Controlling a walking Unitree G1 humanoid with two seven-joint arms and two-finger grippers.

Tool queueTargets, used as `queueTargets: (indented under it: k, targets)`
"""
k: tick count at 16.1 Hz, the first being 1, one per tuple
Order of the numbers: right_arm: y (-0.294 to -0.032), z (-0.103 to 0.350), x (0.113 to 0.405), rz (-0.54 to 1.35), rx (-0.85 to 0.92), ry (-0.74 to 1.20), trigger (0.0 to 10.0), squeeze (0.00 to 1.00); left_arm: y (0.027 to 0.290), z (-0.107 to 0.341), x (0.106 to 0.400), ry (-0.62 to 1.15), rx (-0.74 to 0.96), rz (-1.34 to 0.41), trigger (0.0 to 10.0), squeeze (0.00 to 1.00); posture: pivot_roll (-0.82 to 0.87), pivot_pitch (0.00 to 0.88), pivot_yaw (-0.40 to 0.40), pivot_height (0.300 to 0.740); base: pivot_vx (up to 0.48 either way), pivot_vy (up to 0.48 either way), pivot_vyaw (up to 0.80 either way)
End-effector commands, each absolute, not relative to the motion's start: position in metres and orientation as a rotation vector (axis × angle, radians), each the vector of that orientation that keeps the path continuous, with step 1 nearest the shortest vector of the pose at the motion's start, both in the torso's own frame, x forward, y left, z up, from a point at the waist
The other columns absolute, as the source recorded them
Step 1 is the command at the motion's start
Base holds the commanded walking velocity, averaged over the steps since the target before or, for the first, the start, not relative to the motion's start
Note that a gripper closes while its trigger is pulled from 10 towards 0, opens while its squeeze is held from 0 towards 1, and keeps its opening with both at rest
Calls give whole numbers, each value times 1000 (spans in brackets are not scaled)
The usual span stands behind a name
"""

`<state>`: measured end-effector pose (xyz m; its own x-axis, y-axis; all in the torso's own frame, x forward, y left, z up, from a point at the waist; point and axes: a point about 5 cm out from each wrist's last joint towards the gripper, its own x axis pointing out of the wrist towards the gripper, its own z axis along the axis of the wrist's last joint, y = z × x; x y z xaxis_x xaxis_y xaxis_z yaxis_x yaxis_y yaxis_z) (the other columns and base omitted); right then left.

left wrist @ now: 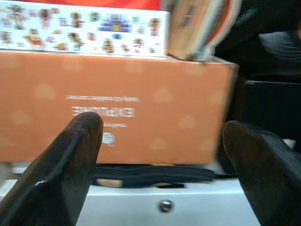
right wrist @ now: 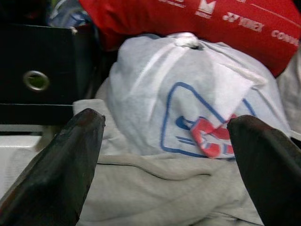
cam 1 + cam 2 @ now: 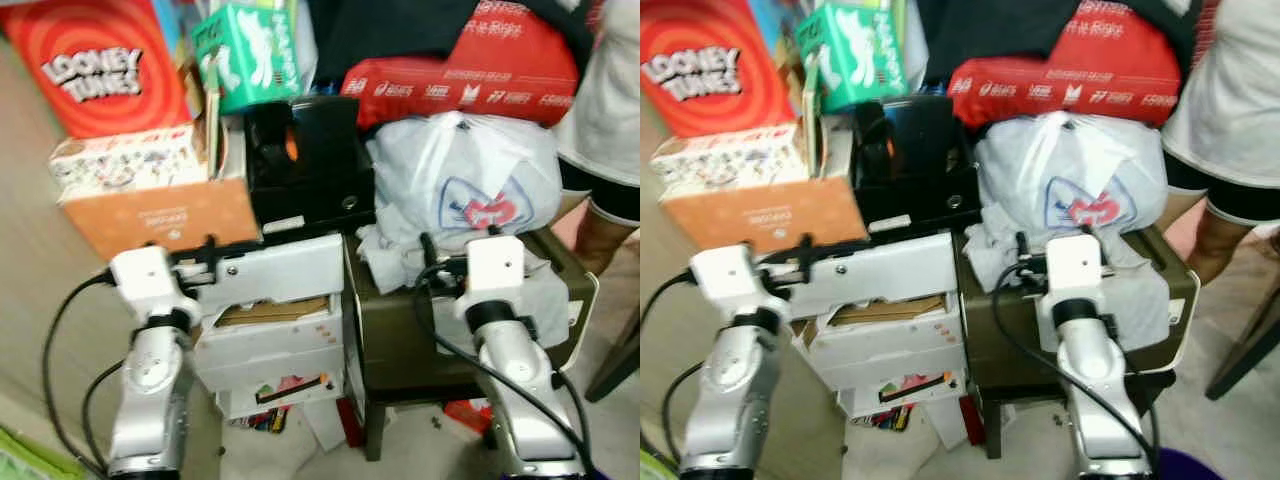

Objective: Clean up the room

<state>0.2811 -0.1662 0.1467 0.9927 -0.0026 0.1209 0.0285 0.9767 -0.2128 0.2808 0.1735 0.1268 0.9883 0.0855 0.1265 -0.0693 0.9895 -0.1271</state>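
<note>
My left gripper [image 1: 162,127] is open and empty, raised in front of an orange cardboard box [image 1: 117,103] that rests on a white box [image 3: 280,268]. A small patterned box [image 3: 125,160] lies on top of the orange one. My right gripper [image 2: 165,120] is also open and empty. It points at a tied white plastic bag [image 2: 188,99] with a blue and red logo. The bag sits on crumpled grey cloth [image 2: 160,193] over an olive-brown box [image 3: 400,340].
A black box [image 3: 305,160] stands between the orange box and the bag. Behind are a red Looney Tunes box [image 3: 100,65], a green box [image 3: 245,50] and a red sports bag [image 3: 480,70]. A person [image 3: 610,130] stands at the right. Litter [image 3: 290,415] lies on the floor.
</note>
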Motion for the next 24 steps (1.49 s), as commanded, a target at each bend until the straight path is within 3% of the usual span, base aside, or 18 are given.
queueTargets:
  k: [1,8,20,24]
  targets:
    - [-163,147,283,-8,-200,-123,10000,0,178,128,281,-133,-112,83,10000,0,-137,0,60,740,0,0,0]
    - [-164,147,282,-11,-208,-119,10000,0,175,126,280,-112,-122,47,10000,0,-138,0,59,740,0,0,0]
    - [-162,146,281,-9,-201,-117,10000,0,174,125,279,-102,-138,25,10000,0,-137,0,61,740,0,-357,0]
    - [-162,148,282,-11,-197,-122,10000,0,174,126,280,-106,-135,30,10000,0,-136,0,63,740,0,-68,0]
